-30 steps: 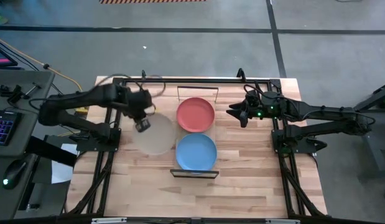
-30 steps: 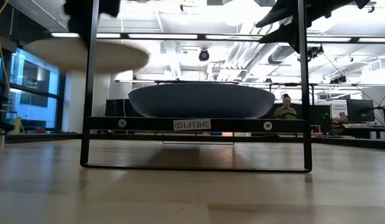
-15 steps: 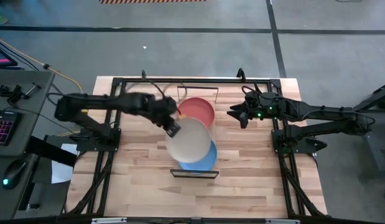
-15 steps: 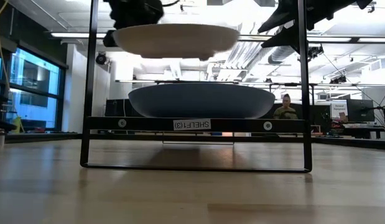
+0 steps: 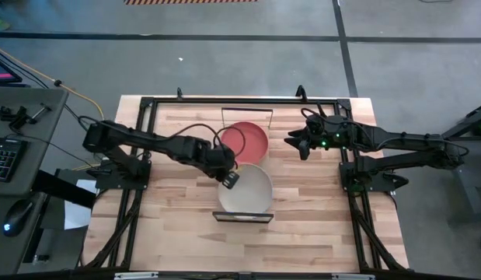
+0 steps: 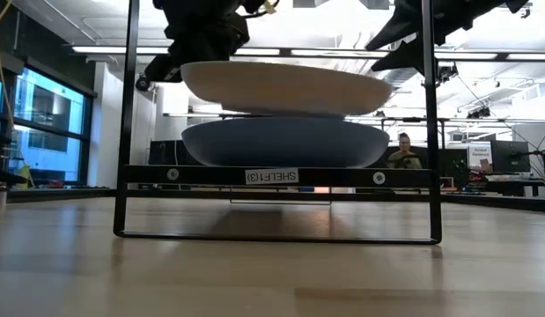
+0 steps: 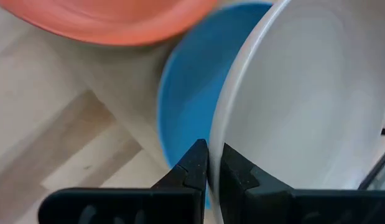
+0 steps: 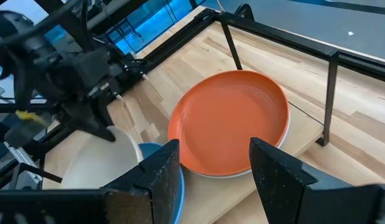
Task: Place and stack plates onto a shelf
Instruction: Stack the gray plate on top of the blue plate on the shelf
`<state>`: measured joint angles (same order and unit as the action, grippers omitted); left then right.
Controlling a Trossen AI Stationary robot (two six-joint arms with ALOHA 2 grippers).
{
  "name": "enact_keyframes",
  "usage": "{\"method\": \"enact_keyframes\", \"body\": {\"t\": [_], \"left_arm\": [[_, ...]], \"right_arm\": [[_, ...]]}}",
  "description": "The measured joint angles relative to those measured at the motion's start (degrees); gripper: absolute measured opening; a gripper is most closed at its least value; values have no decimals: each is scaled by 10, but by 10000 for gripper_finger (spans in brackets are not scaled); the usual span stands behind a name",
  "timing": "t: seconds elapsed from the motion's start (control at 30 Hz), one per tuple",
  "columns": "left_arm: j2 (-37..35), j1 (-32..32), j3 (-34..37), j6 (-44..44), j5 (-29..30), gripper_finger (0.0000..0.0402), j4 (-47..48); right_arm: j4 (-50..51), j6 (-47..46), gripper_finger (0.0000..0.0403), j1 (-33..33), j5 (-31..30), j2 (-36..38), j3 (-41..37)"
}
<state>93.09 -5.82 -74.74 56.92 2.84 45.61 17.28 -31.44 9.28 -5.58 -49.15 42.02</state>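
The cream plate (image 5: pixel 248 191) hangs in my left gripper (image 5: pixel 230 178) right over the blue plate (image 6: pixel 285 143), which rests on the near half of the shelf (image 6: pixel 276 176). In the high view the blue plate is almost wholly covered. In the low view the cream plate (image 6: pixel 285 88) sits just above it; whether they touch I cannot tell. The red plate (image 5: pixel 245 141) lies on the shelf's far half. My right gripper (image 5: pixel 296 145) is open and hovers right of the red plate. No pale blue-white plate shows. My left gripper pinches the cream plate's rim (image 7: pixel 218 140) between its two fingers, at the plate's far-left edge, one finger on the inner face and one on the outer. The fingers come from the table's far left, slanting down. The plate is lifted, almost level, tilted slightly.
Thin black wire frames stand at the shelf's far end (image 5: pixel 246 117) and near end (image 5: pixel 242 217). Black rails (image 5: pixel 139 155) run along the table's left, right and far sides. Bare wood (image 5: pixel 178 202) lies left and right of the shelf. A person (image 6: pixel 402 151) sits in the room behind.
My left gripper has carried the cream plate from left of the shelf toward the table's right, over the blue plate, then lowered it close above that plate. The plate stayed roughly level. My right arm kept still.
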Motion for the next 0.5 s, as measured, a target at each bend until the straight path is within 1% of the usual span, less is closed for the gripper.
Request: {"method": "enact_keyframes", "body": {"t": [0.07, 0.2, 0.37, 0.5], "left_arm": [[9, -5, 0, -3, -12, 14, -2], [22, -11, 0, -12, -15, 19, -5], [17, -5, 0, -31, 4, 32, -2], [8, 5, -1, -37, 9, 51, -5]], "right_arm": [[2, 0, 176, 0, 0, 0, 0], [5, 0, 176, 0, 0, 0, 0], [5, 0, 176, 0, 0, 0, 0], [5, -1, 176, 0, 0, 0, 0]]}}
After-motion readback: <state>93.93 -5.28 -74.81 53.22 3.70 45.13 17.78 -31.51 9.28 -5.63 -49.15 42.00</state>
